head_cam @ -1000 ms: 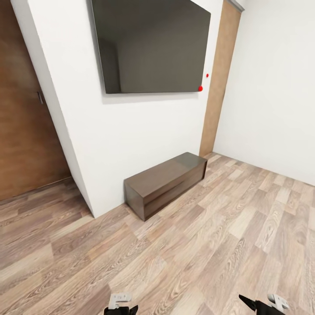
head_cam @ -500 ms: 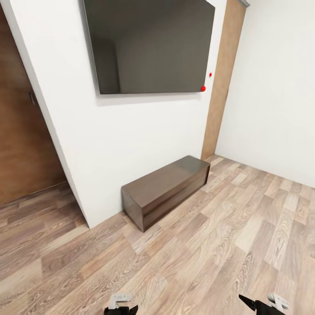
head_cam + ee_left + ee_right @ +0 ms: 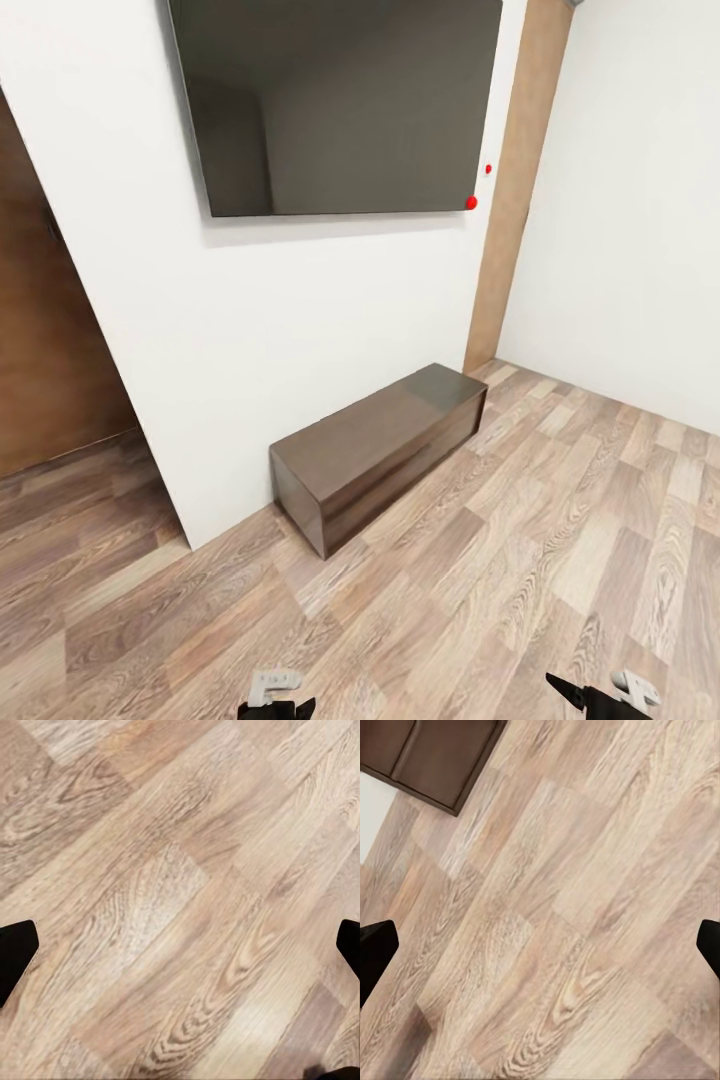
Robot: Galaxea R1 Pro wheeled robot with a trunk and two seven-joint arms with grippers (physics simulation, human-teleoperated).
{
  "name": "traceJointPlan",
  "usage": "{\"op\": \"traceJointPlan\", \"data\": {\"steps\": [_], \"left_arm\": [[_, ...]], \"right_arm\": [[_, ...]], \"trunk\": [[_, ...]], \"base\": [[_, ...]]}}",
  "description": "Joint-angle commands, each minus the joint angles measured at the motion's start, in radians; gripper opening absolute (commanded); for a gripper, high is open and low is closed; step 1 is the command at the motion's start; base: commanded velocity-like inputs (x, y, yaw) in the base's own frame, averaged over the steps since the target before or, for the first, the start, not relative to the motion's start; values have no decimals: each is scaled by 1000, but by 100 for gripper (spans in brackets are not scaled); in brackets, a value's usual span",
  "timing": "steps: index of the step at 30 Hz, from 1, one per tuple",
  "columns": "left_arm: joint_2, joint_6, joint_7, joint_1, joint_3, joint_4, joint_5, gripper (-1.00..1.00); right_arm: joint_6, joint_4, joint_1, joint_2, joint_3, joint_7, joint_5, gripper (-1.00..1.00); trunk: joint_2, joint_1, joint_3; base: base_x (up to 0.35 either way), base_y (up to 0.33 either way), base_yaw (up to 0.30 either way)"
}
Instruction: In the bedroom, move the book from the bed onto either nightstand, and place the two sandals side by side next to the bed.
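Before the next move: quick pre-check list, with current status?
1. Left claw open and empty: ok, fingertips sit wide apart over bare floor.
2. Right claw open and empty: ok.
3. Bed, book or sandals in view: not ok.
4. Nightstand in view: not ok; the dark bench cabinet under the wall screen is the longer kind.
5. Path ahead: not ok, wall and cabinet block it; turning looks needed.
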Motion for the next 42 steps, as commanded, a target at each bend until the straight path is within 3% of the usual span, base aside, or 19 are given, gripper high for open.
{"op": "traceJointPlan", "data": {"steps": [1, 42], "left_arm": [[0, -4, -4, -1, -8, 2, 10, 100], [-2, -4, -7, -1, -8, 2, 10, 100]], "right_arm": [[-2, 2, -1, 0, -2, 3, 0, 100], [-2, 2, -1, 0, -2, 3, 2, 100]], "trunk": [[0, 0, -1], [0, 0, -1]], "base": [[191, 0, -82], [10, 0, -270]]}}
